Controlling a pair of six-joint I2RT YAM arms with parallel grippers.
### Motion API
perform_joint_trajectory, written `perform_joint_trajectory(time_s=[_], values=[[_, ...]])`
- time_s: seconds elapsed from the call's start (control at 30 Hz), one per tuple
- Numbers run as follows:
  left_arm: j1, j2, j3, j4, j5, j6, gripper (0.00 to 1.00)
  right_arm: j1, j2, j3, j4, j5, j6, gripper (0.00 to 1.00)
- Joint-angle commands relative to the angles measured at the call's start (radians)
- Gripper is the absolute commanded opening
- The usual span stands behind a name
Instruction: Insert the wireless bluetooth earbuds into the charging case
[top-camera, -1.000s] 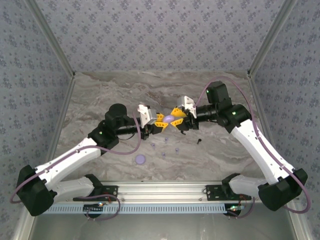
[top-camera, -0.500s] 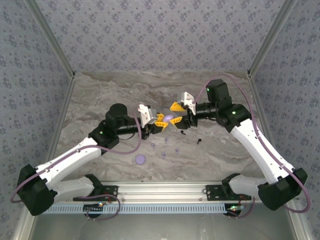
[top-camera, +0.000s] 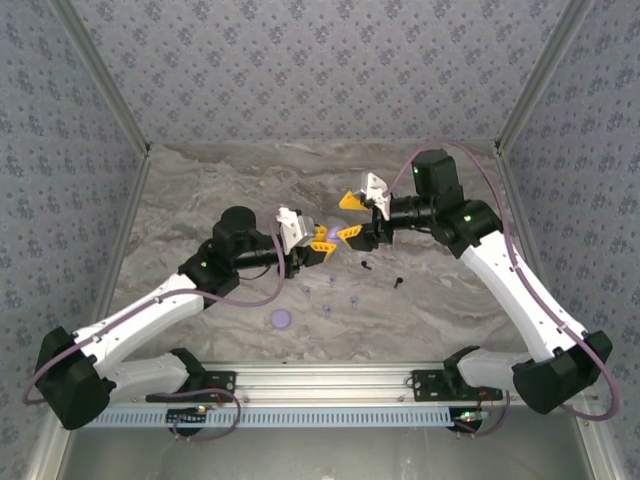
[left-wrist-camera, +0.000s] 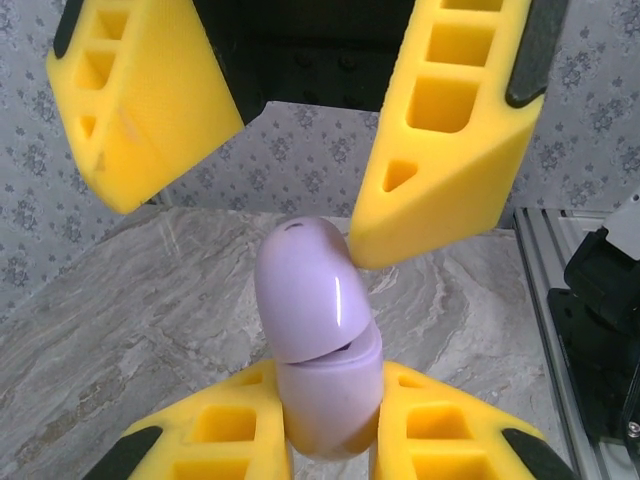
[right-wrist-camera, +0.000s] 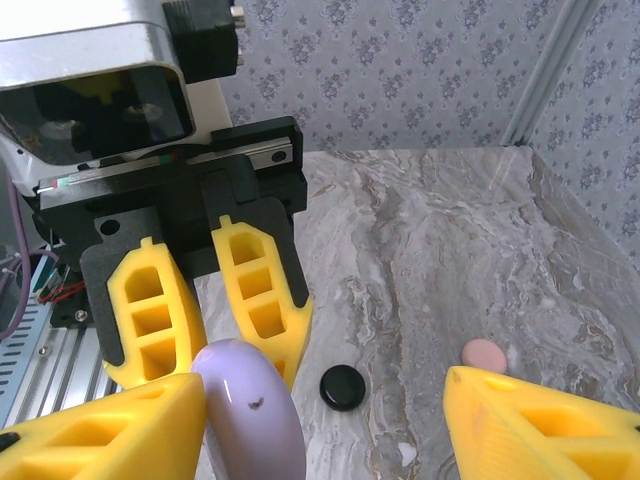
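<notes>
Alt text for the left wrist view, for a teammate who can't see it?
A lavender charging case stands clamped in the left gripper. Above it the right gripper hangs open, one yellow fingertip close against the lid, over the marble table.

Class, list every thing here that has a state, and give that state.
case, held off the table
left tool, shut on case
right tool, open
buds, loose on table, outside case
disc, lying flat on table
</notes>
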Motion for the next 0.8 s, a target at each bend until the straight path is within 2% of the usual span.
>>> perform_joint_trajectory(time_s=[0.0, 0.63, 0.77], values=[[-0.005, -0.009, 0.004, 0.034, 0.031, 0.005, 0.05, -0.007, 0.023, 0.038, 0.006, 0.034, 0.018, 0.66], [-0.004, -0.015, 0.004, 0.039, 0.027, 0.005, 0.06, -0.016, 0.068, 0.084, -0.027, 0.065, 0.019, 0.68], [-0.005, -0.015, 0.000, 0.031, 0.002, 0.011, 0.06, -0.038, 0.040, 0.097, -0.011, 0.040, 0.083, 0.69]])
